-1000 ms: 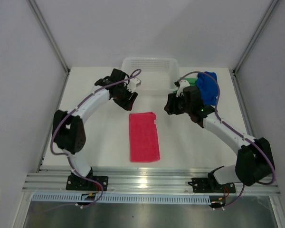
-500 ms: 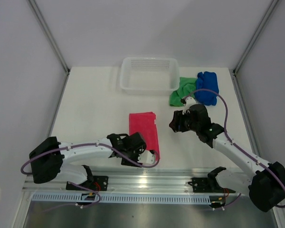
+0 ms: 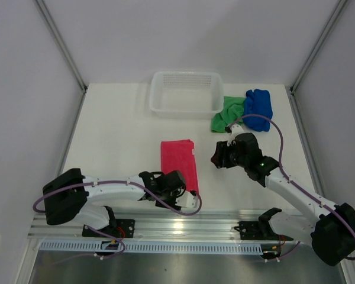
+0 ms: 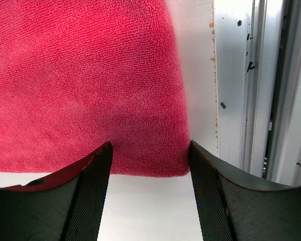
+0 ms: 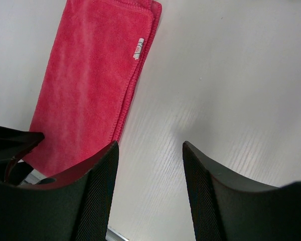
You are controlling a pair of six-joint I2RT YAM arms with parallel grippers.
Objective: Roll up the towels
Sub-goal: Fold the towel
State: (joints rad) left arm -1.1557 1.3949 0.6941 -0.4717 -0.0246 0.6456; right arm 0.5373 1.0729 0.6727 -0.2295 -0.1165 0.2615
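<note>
The pink towel [image 3: 178,165] lies flat in the middle of the table [image 3: 118,136], folded into a long strip. Its long axis runs from the arms' side toward the basket [image 3: 186,74]. The left claw [image 4: 149,150] is the nearer one and hangs low over a corner of the strip's near short end, jaws apart, holding nothing. The right claw [image 5: 150,145] hovers open and empty just right of the strip. The cloth looks soft and fluffy, with a small white tag. The green towel [image 3: 226,112] and blue towel [image 3: 258,109] lie crumpled beside the basket.
</note>
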